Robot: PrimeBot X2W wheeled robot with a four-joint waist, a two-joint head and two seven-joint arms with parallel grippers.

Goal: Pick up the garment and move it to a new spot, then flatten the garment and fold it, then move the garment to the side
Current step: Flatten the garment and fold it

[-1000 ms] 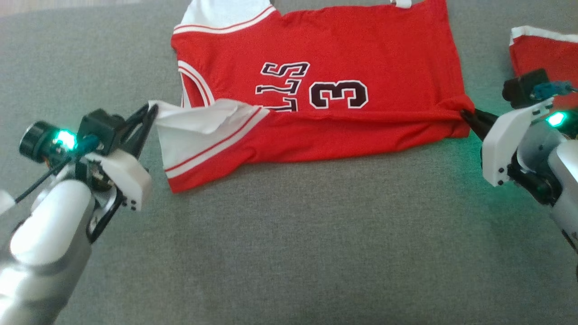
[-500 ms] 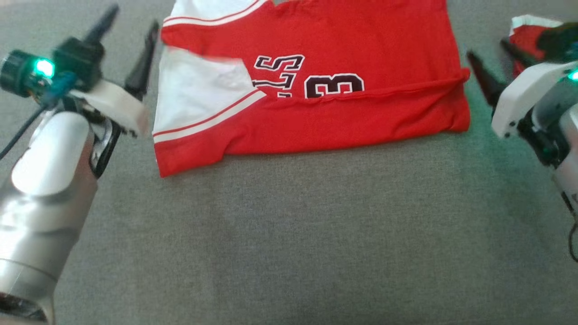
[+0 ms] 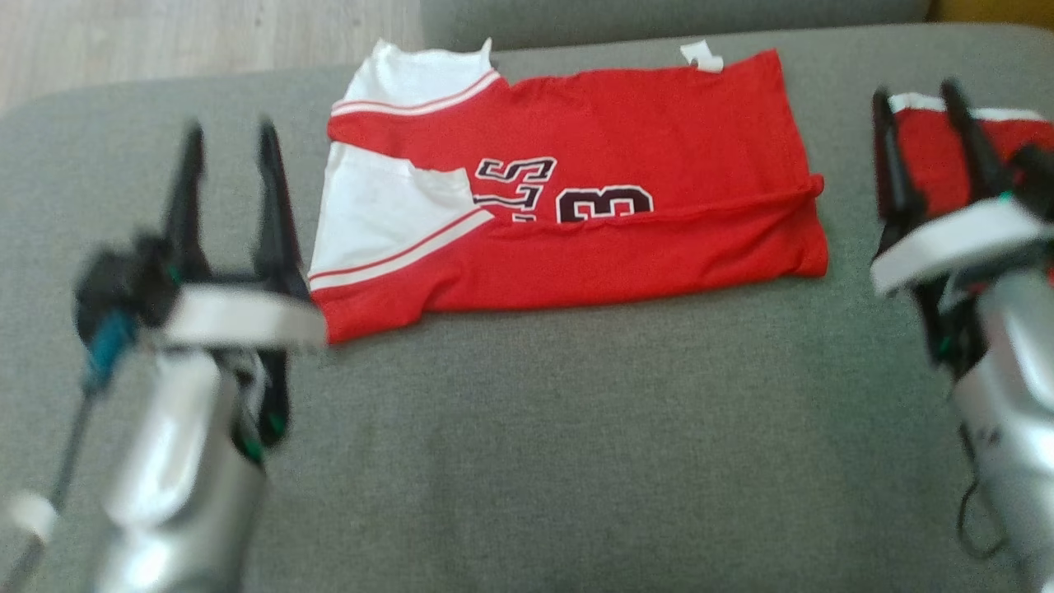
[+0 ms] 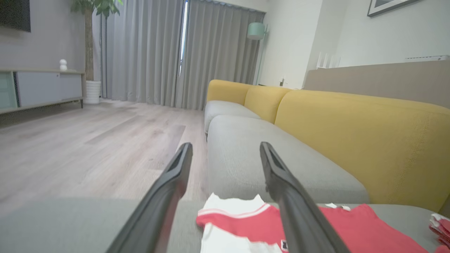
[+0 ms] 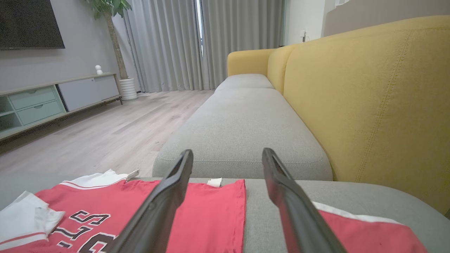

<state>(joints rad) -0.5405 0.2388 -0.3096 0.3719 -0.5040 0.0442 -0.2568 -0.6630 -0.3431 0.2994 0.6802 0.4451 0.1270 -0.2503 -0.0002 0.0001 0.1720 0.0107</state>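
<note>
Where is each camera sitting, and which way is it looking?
Head view: on the robot's head, looking down at the red jersey on the grey sofa seat; left gripper and right gripper show, both open.
Left wrist view: on the left wrist, looking low along the sofa toward the curtains; its two dark fingers show.
Right wrist view: on the right wrist, facing the same way; its fingers show.
Both wrist views share the jersey, yellow backrest and curtains.
</note>
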